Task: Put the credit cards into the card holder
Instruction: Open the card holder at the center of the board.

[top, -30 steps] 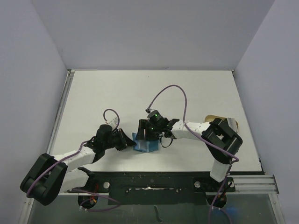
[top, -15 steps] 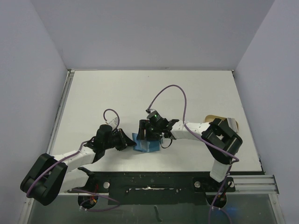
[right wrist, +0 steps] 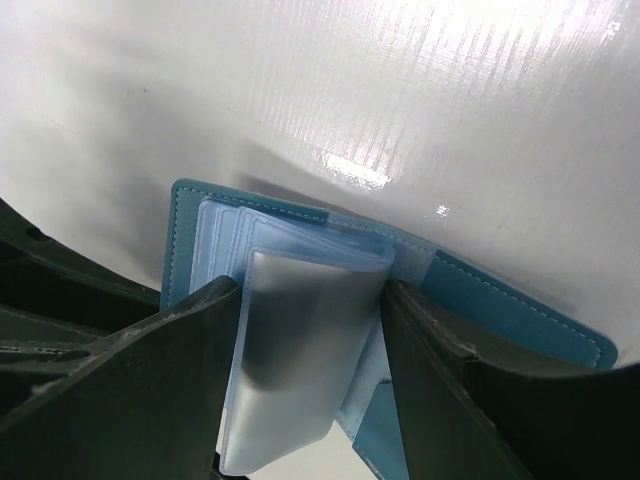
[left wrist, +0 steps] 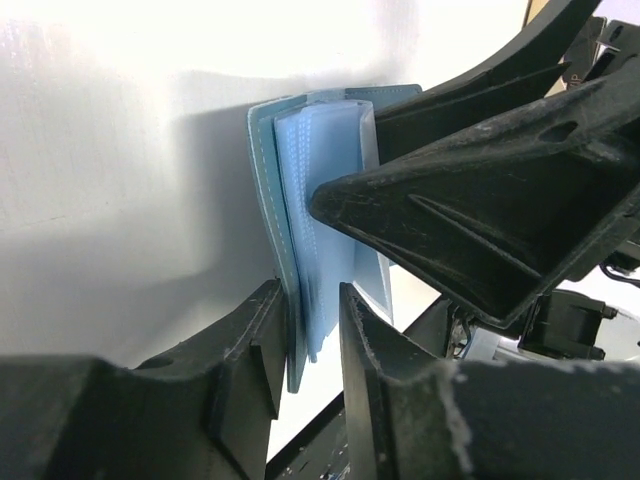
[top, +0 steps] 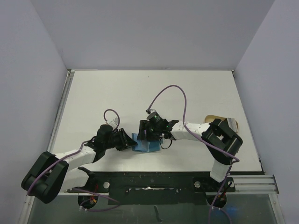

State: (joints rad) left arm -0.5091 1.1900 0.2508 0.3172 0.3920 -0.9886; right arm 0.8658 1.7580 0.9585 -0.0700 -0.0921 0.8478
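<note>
The teal-blue card holder stands open on the white table between both grippers. In the left wrist view my left gripper is open around the holder's teal cover and light-blue inner pages at their lower edge. In the right wrist view my right gripper has a finger on each side of a bowed stack of frosted plastic sleeves that fan out from the open teal cover. A greyish shape shows inside the front sleeve; I cannot tell whether it is a card. No loose credit card is plainly in view.
A tan flat thing and a white one lie at the right, partly hidden under the right arm's elbow. The black base rail runs along the near edge. Grey walls close in the table on three sides.
Both grippers and the holder have shifted only slightly; the right gripper has stayed almost in place over the holder. The left gripper's fingers have opened; the right grip looks unchanged.
</note>
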